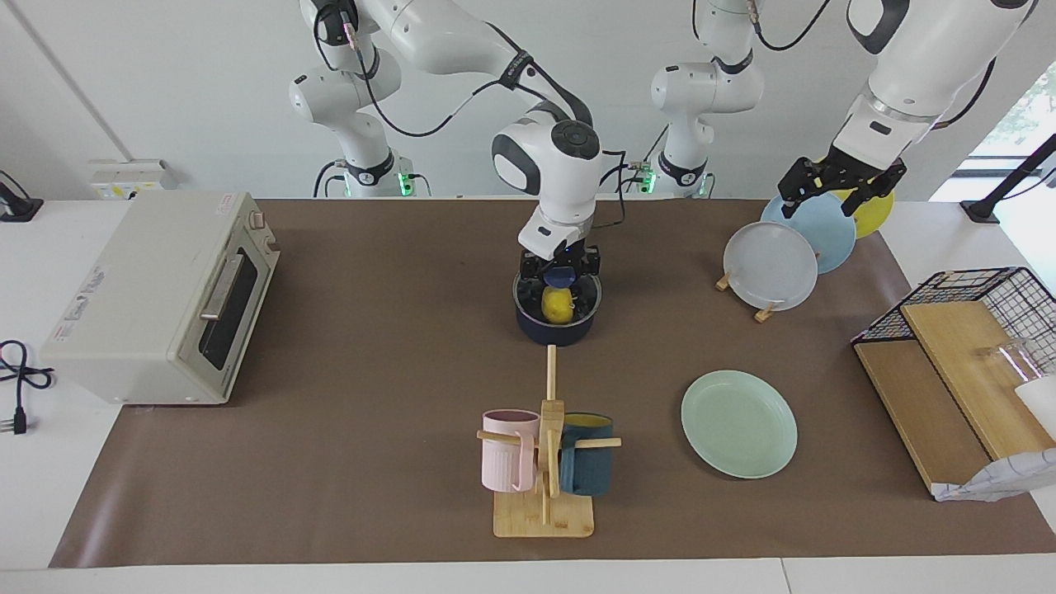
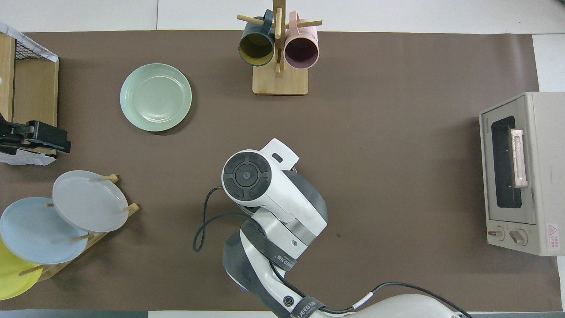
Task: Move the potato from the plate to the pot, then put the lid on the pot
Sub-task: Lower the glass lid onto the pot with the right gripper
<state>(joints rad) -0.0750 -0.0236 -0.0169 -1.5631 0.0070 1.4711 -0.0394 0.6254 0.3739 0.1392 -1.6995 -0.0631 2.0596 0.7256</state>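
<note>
Right arm: comes from its base at the table's back edge, elbow high, wrist turned straight down over the pot [image 1: 558, 318]; in the overhead view its wrist hides the pot entirely.
Right gripper [image 1: 560, 275]: down at the pot's mouth, around the blue knob of the lid [image 1: 558, 290]; its jaws are opening to let go of the knob, the fingertips hard to make out.
Lid: on or just above the pot's rim; I cannot tell which.
Potato [image 1: 558, 305]: inside the pot, seen yellow through the glass.
Pot: mid-table, nearer the robots than the mug rack [image 1: 544, 462].
Plate [image 1: 739, 423]: flat and bare, toward the left arm's end, beside the mug rack.
Left arm: waits, raised.
Left gripper [image 1: 841, 186]: near the plate rack [image 1: 771, 264]; jaws apart, holding nothing.
Writing: "TOSHIBA" faint on the oven [image 2: 521, 172] front, and a red warning sticker by its knobs, too small to read; "UEED" on the right arm's cable strap.
</note>
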